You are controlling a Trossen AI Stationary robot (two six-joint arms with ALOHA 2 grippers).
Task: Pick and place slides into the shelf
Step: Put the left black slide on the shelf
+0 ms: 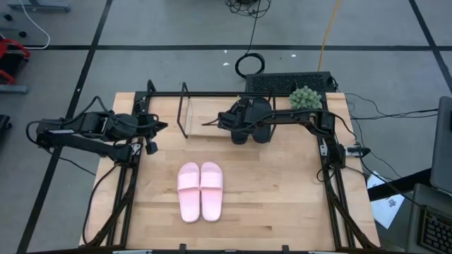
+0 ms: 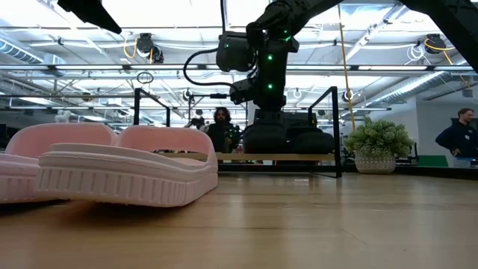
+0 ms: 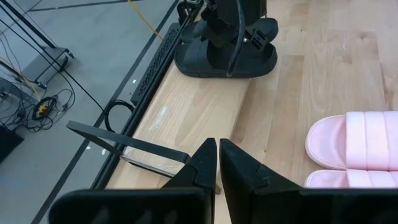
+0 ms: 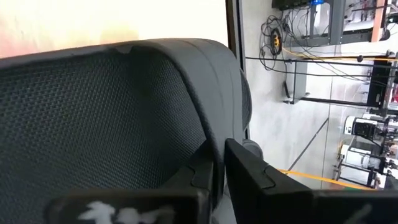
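The pink slides (image 1: 200, 192) lie side by side mid-worktop toward the near edge, long axes running near edge to far edge. The black slides (image 1: 252, 120) sit together on the shelf (image 1: 185, 113) at the far edge. The right hand (image 1: 242, 121) pinches one black slide's strap, while the left hand (image 1: 157, 127), fingers nearly together and empty, hangs by the left edge. No writing reads.

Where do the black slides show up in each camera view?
High view: black slides at the table's far edge, on the shelf, under the right gripper.
Low view: centre, on the shelf board.
Left wrist view: at the top, with the right arm on them.
Right wrist view: one black strap fills the frame, fingers closed on its edge.
Shared landmark: the pink slides, which show in all but the right wrist view.
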